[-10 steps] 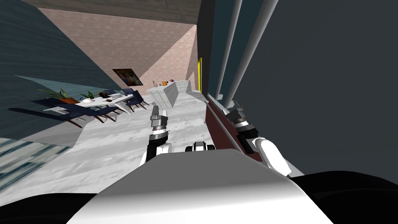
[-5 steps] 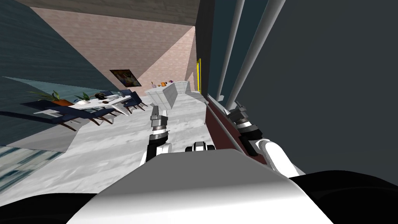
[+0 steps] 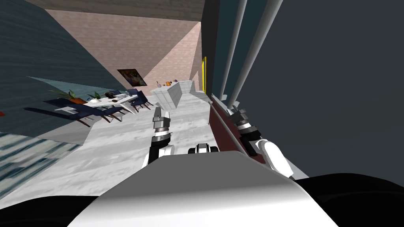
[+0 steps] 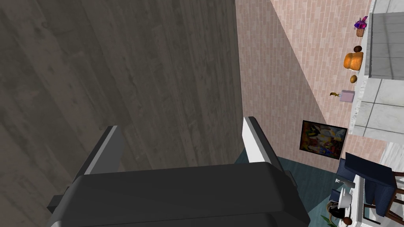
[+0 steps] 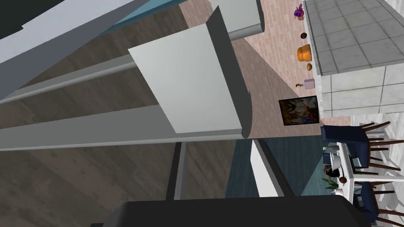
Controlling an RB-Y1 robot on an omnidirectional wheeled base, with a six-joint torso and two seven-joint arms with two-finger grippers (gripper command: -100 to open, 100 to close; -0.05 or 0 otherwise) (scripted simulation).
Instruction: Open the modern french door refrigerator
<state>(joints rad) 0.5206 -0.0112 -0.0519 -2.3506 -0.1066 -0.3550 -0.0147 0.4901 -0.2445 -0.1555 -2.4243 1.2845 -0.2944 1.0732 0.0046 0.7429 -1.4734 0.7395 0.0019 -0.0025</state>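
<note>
The refrigerator (image 3: 335, 86) is a tall dark grey front on my right, carrying two long light grey bar handles (image 3: 256, 47). My right gripper (image 3: 236, 109) is pressed up at the low end of the nearer handle. In the right wrist view that handle (image 5: 79, 132) crosses right at the tip of the right gripper (image 5: 219, 144), with its flat grey mount (image 5: 189, 90) just beyond. My left gripper (image 3: 161, 111) hangs over the floor in front of me. It is open, and nothing lies between its fingers (image 4: 252, 138).
A dark red strip (image 3: 223, 130) runs along the foot of the refrigerator. Farther off stand a white counter (image 3: 169, 94) with small items on top, a white table with dark blue chairs (image 3: 106, 103) and a yellow frame (image 3: 203, 75). Pale floor lies to my left.
The head view has swung slightly one way and back. My right hand stays at the low end of the handle, and the left arm has not moved.
</note>
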